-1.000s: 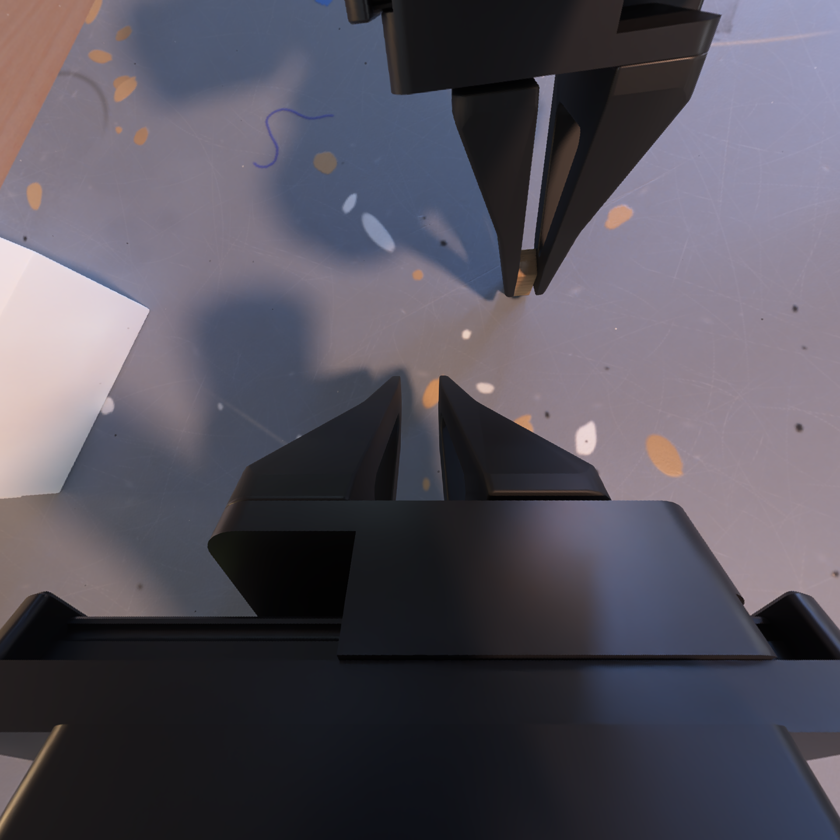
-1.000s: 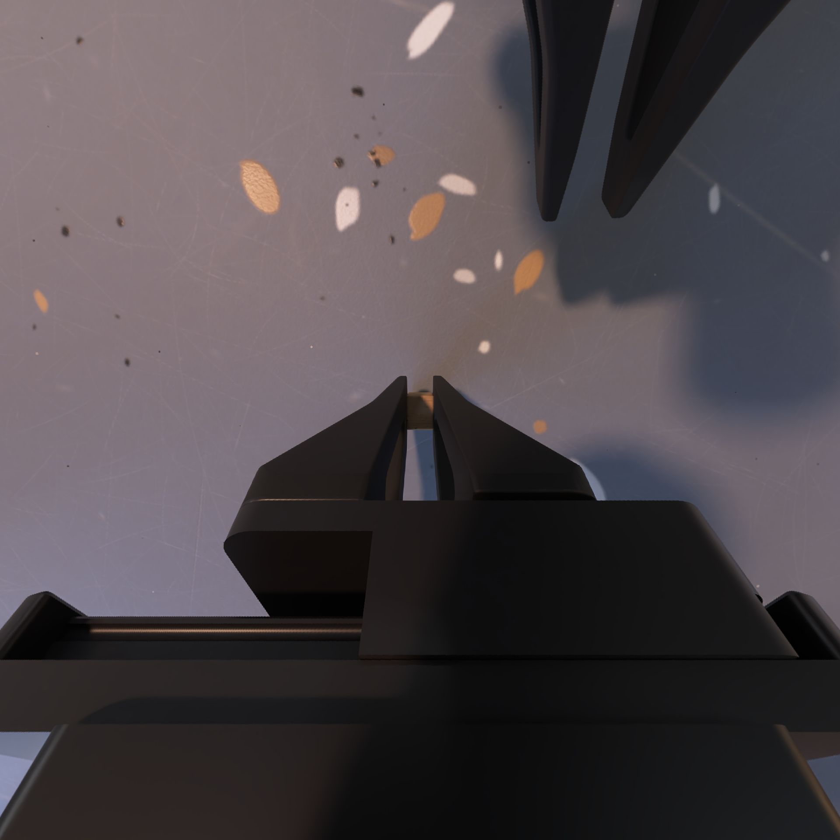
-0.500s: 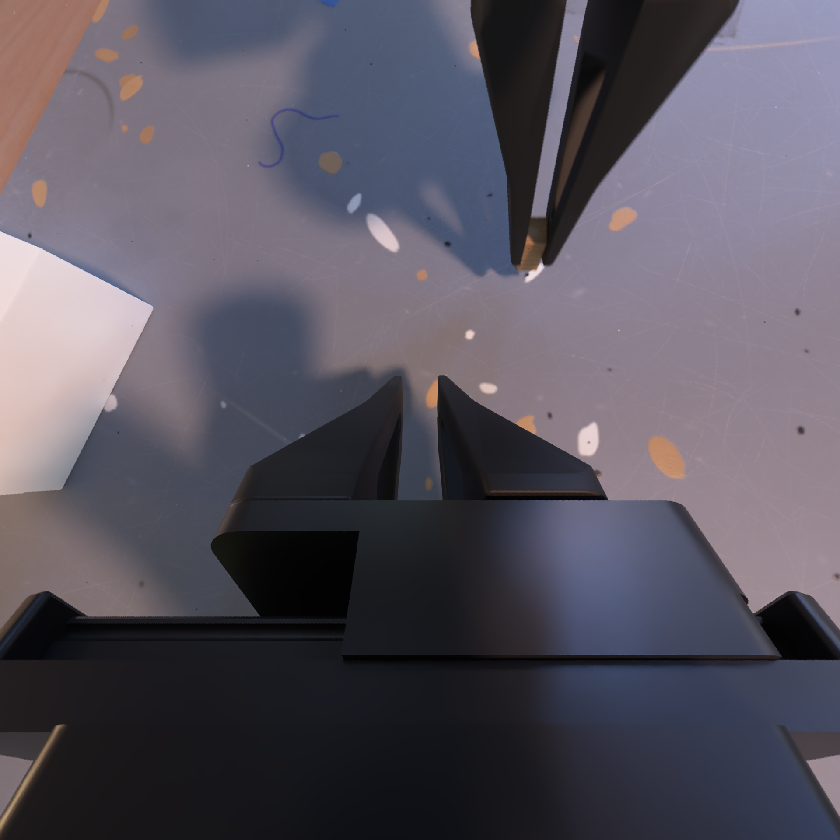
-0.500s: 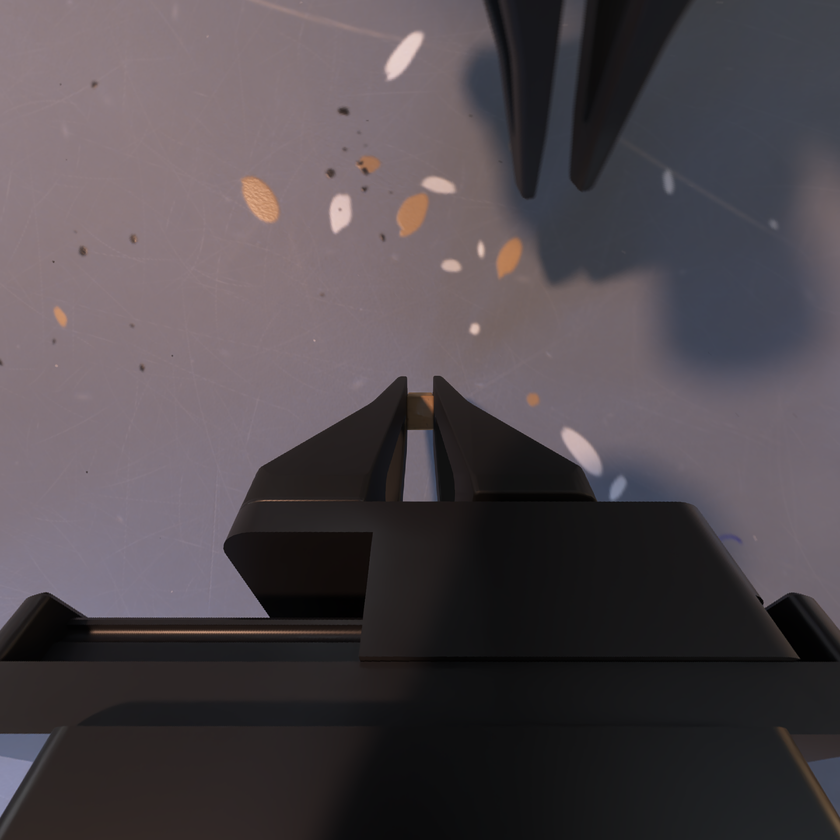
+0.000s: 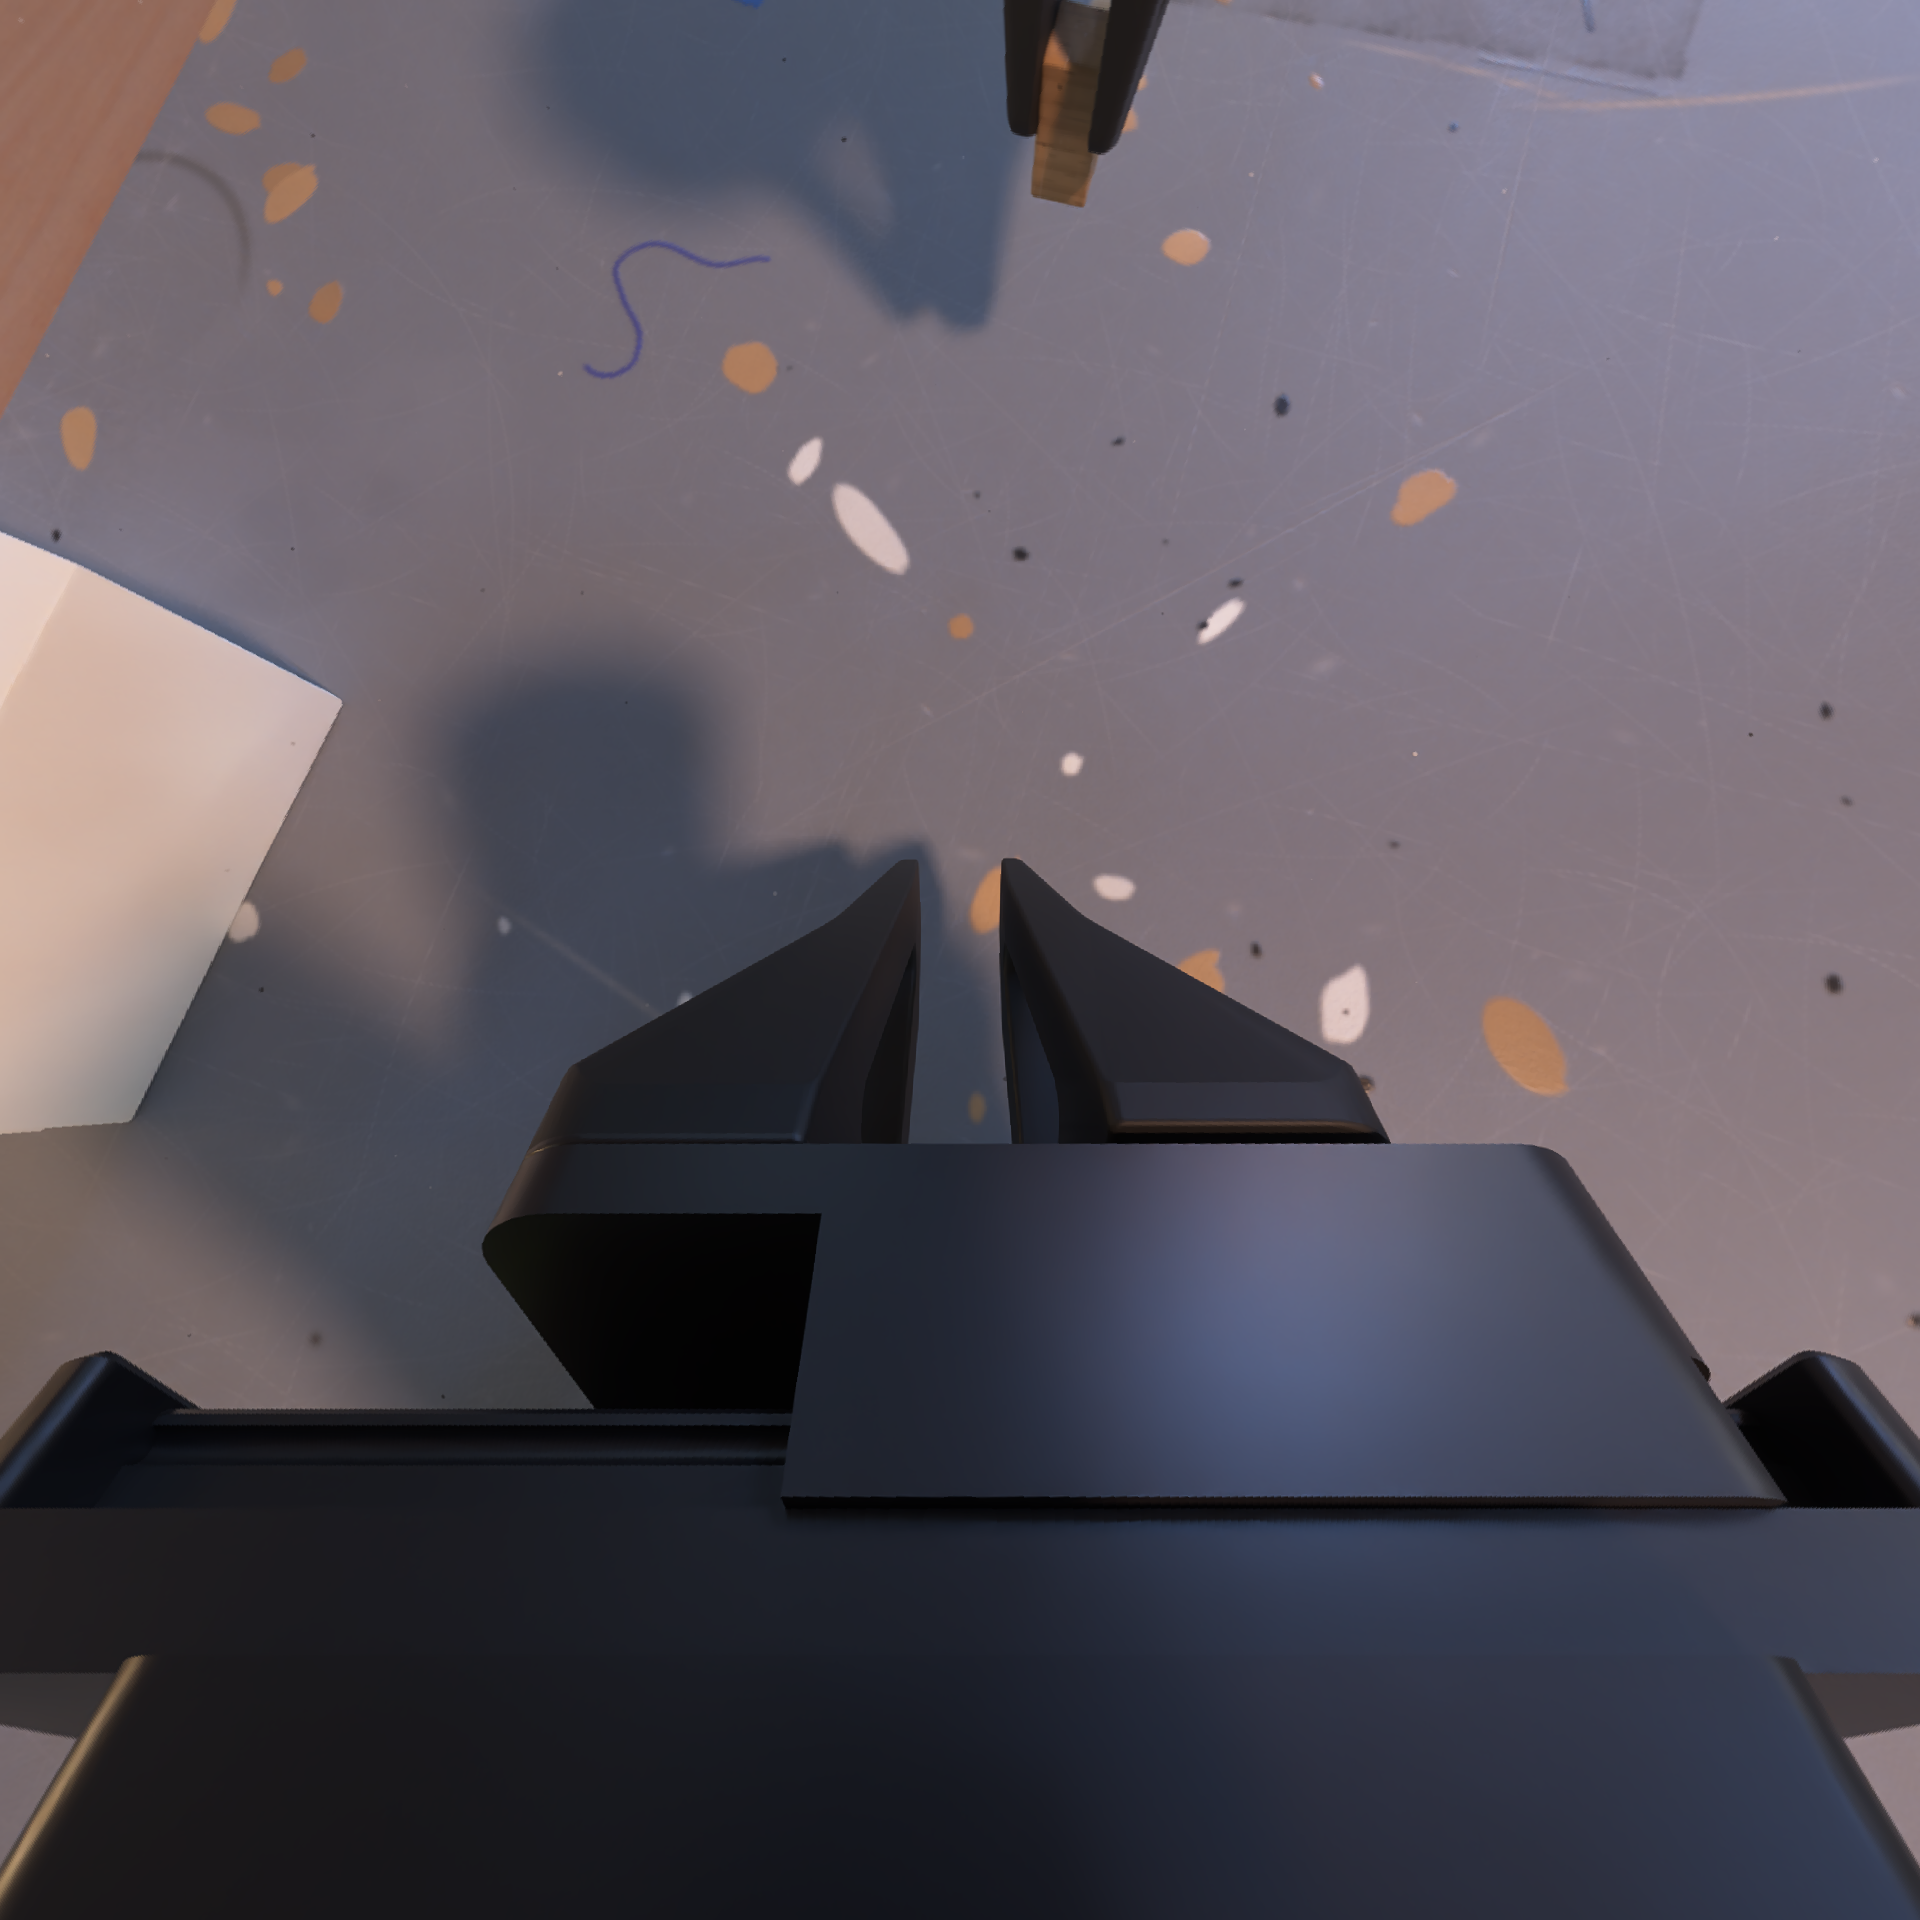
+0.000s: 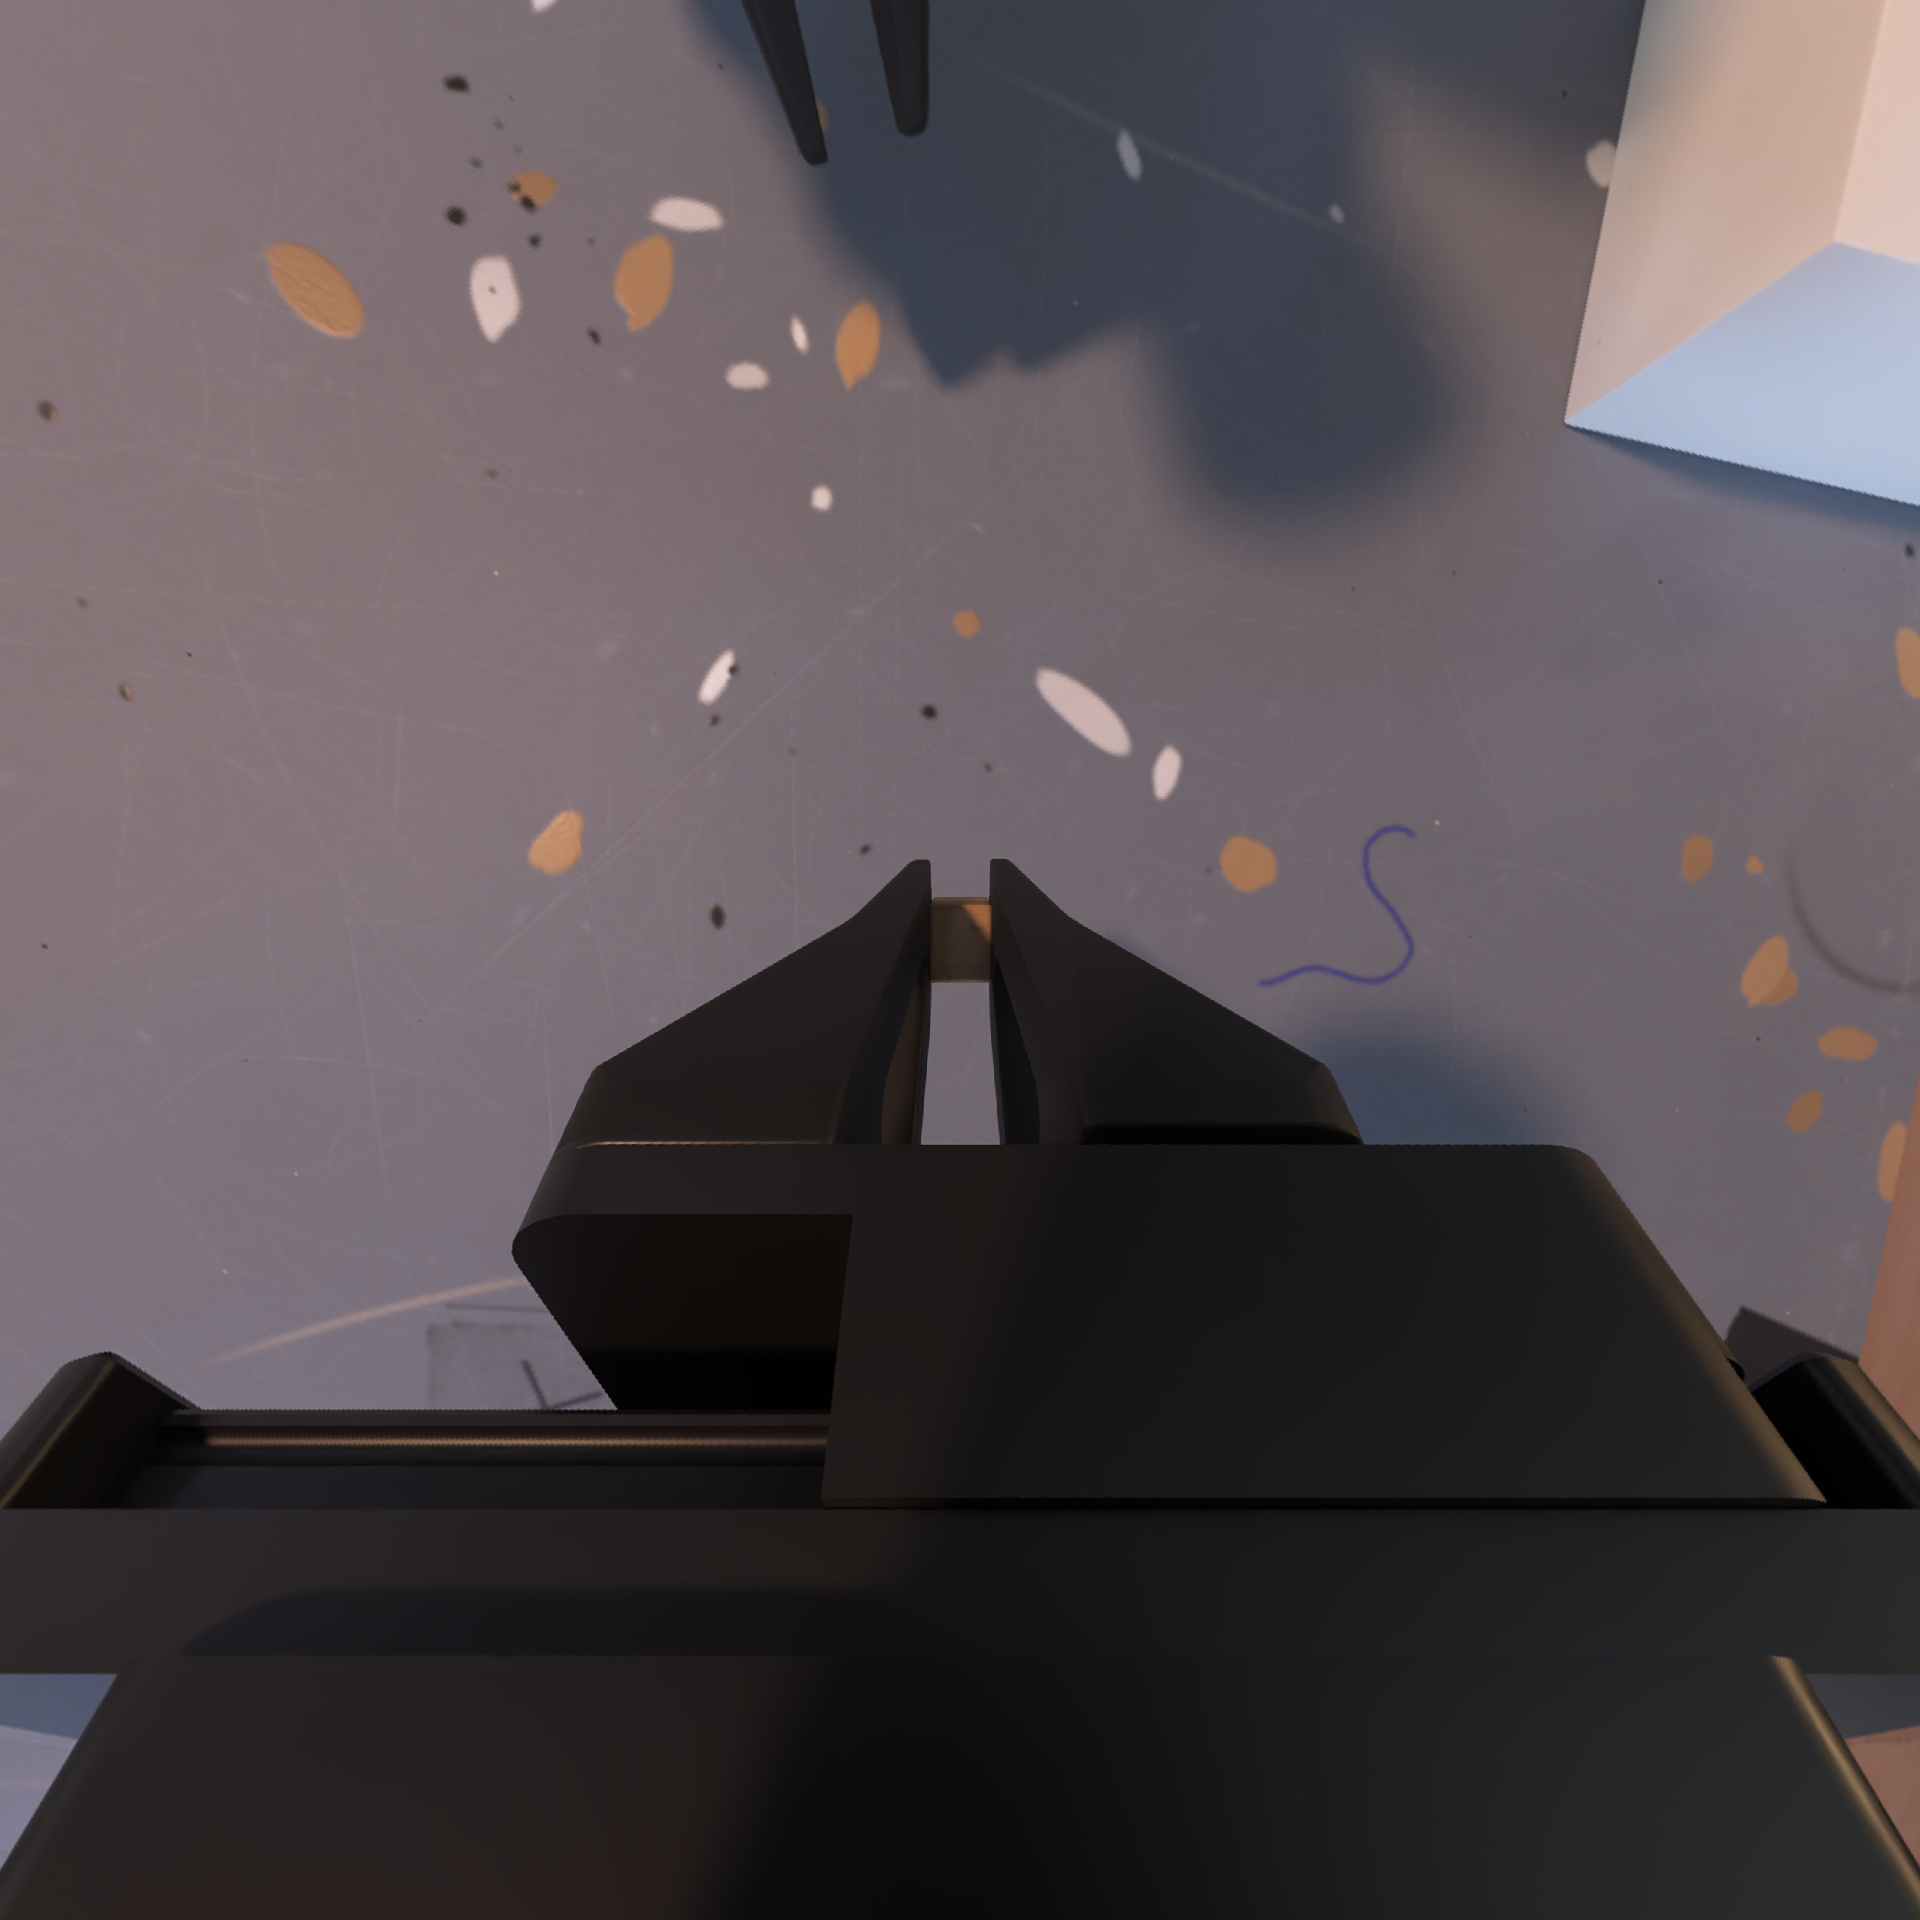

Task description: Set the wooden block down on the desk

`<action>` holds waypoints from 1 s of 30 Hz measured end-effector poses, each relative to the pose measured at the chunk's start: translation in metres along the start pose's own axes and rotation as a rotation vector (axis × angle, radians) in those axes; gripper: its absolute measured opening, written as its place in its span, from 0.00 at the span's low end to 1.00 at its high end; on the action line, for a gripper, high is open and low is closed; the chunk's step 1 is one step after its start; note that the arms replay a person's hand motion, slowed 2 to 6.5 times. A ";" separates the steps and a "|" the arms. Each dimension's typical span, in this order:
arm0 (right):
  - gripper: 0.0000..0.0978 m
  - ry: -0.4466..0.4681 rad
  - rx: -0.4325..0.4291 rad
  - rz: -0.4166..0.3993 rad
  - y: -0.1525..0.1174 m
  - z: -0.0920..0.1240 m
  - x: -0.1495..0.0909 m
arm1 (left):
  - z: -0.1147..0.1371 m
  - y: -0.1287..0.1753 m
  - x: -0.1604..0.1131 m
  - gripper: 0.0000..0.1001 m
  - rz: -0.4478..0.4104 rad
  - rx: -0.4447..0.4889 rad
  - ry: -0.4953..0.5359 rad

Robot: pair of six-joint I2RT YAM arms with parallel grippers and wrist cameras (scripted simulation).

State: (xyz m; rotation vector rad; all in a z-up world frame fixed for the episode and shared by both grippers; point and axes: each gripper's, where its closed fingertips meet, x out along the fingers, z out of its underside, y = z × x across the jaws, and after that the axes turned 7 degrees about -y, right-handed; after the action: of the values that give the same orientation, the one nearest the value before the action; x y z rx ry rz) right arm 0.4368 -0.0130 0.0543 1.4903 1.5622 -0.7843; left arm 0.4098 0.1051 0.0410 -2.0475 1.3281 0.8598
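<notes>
My right gripper [image 6: 961, 878] is shut on a small wooden block [image 6: 961, 940], which sits between its fingertips above the grey speckled desk [image 6: 416, 623]. In the left wrist view the same gripper [image 5: 1070, 114] shows at the top edge, with the block [image 5: 1062, 156] sticking out below its tips, off the desk. My left gripper [image 5: 959, 878] is nearly closed and holds nothing; only the desk [image 5: 1351, 675] shows through its narrow gap. It also shows at the top of the right wrist view [image 6: 857, 140].
A white box [image 5: 114, 862] stands on the desk at the left; in the right wrist view it [image 6: 1766, 260] is at the upper right. A brown wooden surface [image 5: 73, 156] lies at the far left. A blue squiggle [image 5: 655, 301] and paint flecks mark the desk.
My right gripper, still holding the block, has risen and drawn away from the left gripper. The right wrist view now takes in more desk and the white box. The left gripper has not moved.
</notes>
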 end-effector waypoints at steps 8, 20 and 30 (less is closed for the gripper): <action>0.10 -0.022 -0.029 -0.007 0.005 0.008 0.004 | -0.003 -0.001 0.002 0.13 -0.012 0.004 0.003; 0.09 -0.057 -0.093 -0.055 0.002 0.013 0.018 | -0.003 -0.005 0.006 0.12 -0.045 -0.050 -0.017; 0.10 -0.062 -0.120 -0.078 -0.002 0.011 0.023 | -0.003 -0.008 0.008 0.12 -0.067 -0.073 -0.025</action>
State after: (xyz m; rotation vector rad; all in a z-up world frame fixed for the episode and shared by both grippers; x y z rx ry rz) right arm 0.4376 -0.0118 0.0284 1.3140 1.6006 -0.7606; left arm 0.4199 0.1016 0.0378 -2.1169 1.2241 0.9133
